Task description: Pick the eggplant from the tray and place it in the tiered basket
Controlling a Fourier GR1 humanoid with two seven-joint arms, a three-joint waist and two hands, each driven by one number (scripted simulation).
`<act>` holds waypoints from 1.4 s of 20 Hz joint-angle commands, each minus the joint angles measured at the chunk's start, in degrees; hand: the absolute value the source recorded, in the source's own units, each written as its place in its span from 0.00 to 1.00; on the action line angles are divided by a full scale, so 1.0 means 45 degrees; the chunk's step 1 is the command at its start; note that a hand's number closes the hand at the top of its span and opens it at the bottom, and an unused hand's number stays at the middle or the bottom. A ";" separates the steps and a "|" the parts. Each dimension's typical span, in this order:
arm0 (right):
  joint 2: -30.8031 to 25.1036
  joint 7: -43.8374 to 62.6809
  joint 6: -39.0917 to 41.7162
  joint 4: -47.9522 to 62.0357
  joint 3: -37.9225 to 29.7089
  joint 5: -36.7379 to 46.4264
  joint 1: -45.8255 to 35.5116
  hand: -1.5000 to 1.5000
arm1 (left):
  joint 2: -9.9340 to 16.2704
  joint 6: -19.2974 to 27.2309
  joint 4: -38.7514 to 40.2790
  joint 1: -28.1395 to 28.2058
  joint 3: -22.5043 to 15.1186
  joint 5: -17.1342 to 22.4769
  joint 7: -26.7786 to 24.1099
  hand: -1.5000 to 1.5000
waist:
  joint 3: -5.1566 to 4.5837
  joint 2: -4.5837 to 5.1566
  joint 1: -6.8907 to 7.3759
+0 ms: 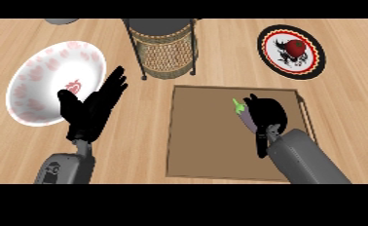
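Right, in the head view I'm at the pick: my right hand (267, 114) is curled over the eggplant (245, 117), whose green stem pokes out on its far-left side, both still low over the tray (205, 137). Next I judge a lift and a carry to the tiered basket (162, 49), far-left of that hand. My left hand (92, 107) rests with fingers straight, beside the white bowl (43, 86).
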 commanded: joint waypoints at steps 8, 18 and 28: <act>0.0969 -0.1503 -0.1072 0.0124 0.0719 0.1078 0.0833 1.00 | 0.0163 -0.0295 -0.0038 0.0329 0.0255 0.0040 -0.0234 0.50 | 0.0049 0.0051 0.0027; 0.2982 0.1739 -0.5541 -0.1588 -0.0875 0.2361 0.2241 1.00 | -0.0088 -0.0156 0.0200 0.0152 0.0286 0.0021 -0.0271 0.50 | 0.0056 0.0014 -0.0193; 0.3836 0.4101 -0.6399 -0.6981 -0.0387 0.2097 0.2453 1.00 | -0.0160 -0.0418 0.0340 0.0433 0.0217 0.0142 -0.0387 0.50 | 0.0037 -0.0009 -0.0186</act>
